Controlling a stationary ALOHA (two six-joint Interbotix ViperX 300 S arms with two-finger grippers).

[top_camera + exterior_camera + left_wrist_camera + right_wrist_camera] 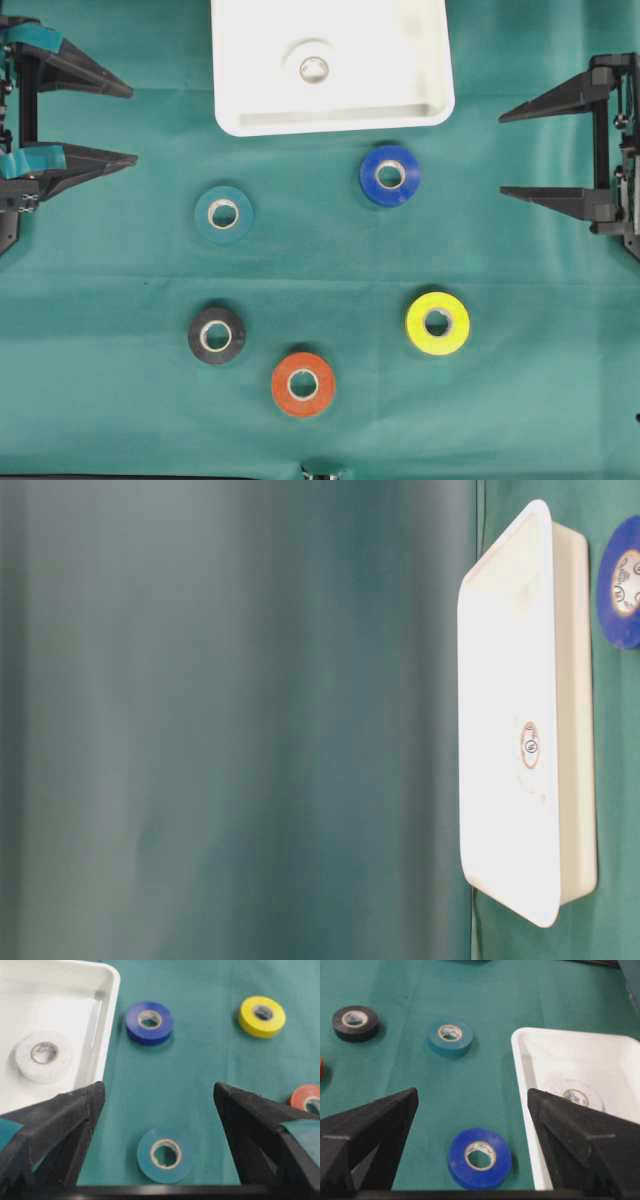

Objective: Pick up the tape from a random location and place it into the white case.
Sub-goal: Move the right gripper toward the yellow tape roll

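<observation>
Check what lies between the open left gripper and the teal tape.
Only bare green cloth lies between the left gripper and the teal tape, as the overhead view shows.

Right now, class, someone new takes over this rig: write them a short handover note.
Left gripper: open, empty, at the left edge.
Right gripper: open, empty, at the right edge.
White case: top centre of the green cloth, one white tape already lying inside.
On the cloth: teal tape, blue tape, black tape, orange tape, yellow tape.
Left: none of those five is gripped yet; pick one and place it in the case.
</observation>
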